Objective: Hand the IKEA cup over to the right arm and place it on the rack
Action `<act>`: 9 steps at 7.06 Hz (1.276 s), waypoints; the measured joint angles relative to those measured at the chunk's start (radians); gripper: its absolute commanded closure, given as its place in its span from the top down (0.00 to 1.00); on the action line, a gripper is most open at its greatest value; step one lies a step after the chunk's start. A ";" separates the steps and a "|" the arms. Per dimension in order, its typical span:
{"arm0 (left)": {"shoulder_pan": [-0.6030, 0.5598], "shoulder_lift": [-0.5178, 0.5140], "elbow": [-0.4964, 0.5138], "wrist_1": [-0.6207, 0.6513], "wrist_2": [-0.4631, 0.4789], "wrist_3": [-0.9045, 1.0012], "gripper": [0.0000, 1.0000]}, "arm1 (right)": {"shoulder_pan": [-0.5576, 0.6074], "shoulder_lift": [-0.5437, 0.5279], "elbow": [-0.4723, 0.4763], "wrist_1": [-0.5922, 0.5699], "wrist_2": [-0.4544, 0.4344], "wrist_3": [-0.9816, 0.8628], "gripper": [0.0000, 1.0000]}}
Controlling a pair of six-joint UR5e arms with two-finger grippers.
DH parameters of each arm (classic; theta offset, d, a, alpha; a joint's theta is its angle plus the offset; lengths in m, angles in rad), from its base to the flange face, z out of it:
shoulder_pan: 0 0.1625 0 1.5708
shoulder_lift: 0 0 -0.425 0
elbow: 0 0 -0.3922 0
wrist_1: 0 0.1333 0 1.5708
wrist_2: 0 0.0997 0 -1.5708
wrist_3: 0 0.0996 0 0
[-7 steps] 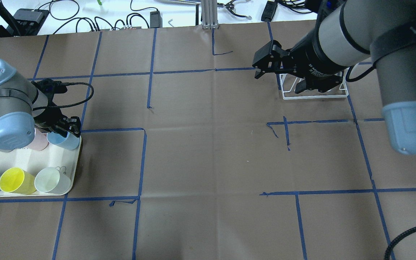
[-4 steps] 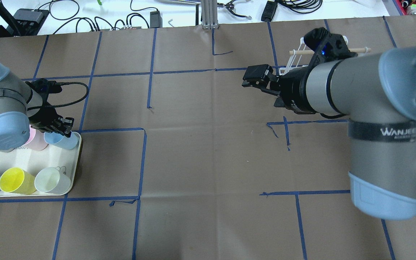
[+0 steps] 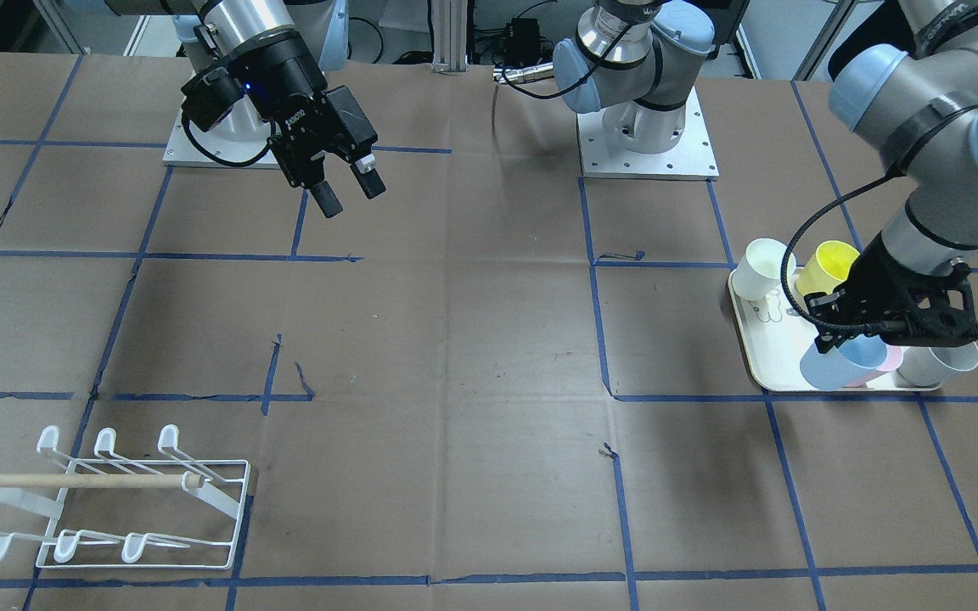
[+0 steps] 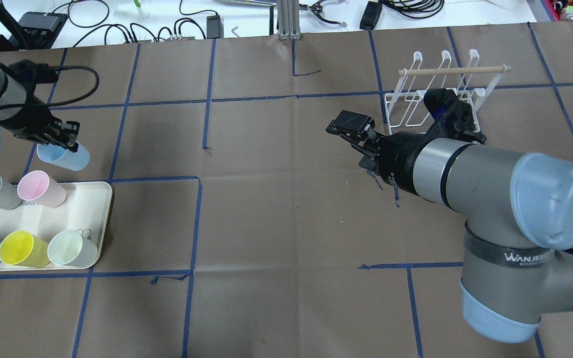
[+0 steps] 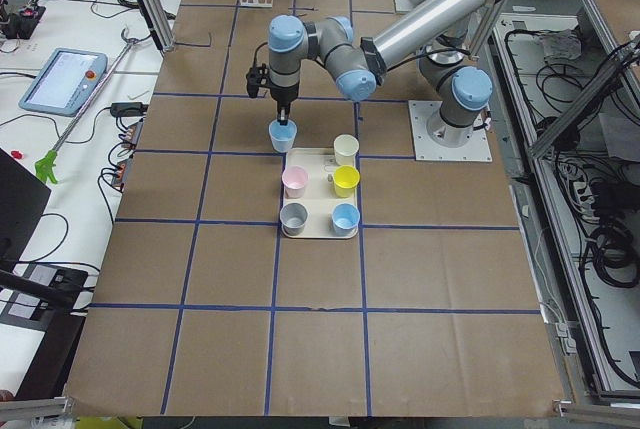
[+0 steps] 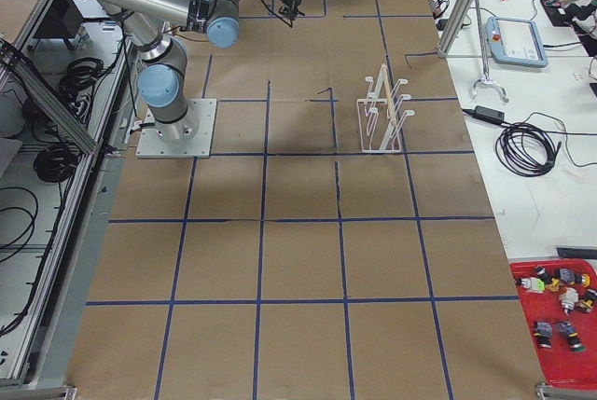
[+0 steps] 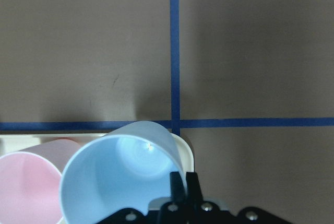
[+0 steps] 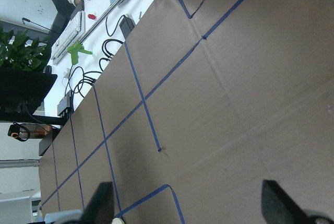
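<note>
The left gripper [image 4: 62, 139] has just lifted the light blue cup [image 4: 67, 158] out of the cream tray [image 4: 75, 211]. It now holds the cup up just past the tray's far side, pinching its rim tight. The right gripper [image 3: 351, 197] has swung away from the white rack [image 4: 406, 102] toward the middle, wide open and empty. I think the hand-over comes next.

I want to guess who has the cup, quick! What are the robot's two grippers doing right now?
Left gripper: shut on the rim of the pale blue plastic cup.
Right gripper: open, holding nothing.
</note>
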 measured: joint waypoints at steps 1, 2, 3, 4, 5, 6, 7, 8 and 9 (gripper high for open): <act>-0.037 0.001 0.091 -0.073 -0.015 -0.020 0.00 | 0.000 0.002 0.006 -0.011 0.002 0.009 1.00; -0.071 0.001 0.150 -0.113 -0.031 -0.034 0.00 | 0.000 0.005 0.008 -0.014 0.003 0.012 1.00; -0.090 0.005 0.176 -0.122 -0.078 -0.036 0.00 | 0.000 0.007 0.009 -0.014 0.003 0.013 1.00; -0.099 0.012 0.182 -0.103 -0.164 -0.036 0.00 | 0.000 0.008 0.009 -0.014 0.003 0.013 1.00; -0.103 0.021 0.173 -0.047 -0.271 -0.038 0.00 | 0.000 0.009 0.009 -0.015 0.004 0.013 1.00; -0.108 0.028 0.153 0.025 -0.361 -0.039 0.00 | 0.000 0.010 0.009 -0.015 0.004 0.013 1.00; -0.122 0.034 0.120 0.123 -0.461 -0.041 0.00 | 0.000 0.011 0.009 -0.015 0.004 0.012 1.00; -0.148 0.029 0.078 0.243 -0.544 -0.047 0.00 | 0.000 0.012 0.009 -0.016 0.004 0.012 1.00; -0.186 0.014 0.020 0.414 -0.607 -0.081 0.00 | 0.000 0.012 0.009 -0.018 0.004 0.012 1.00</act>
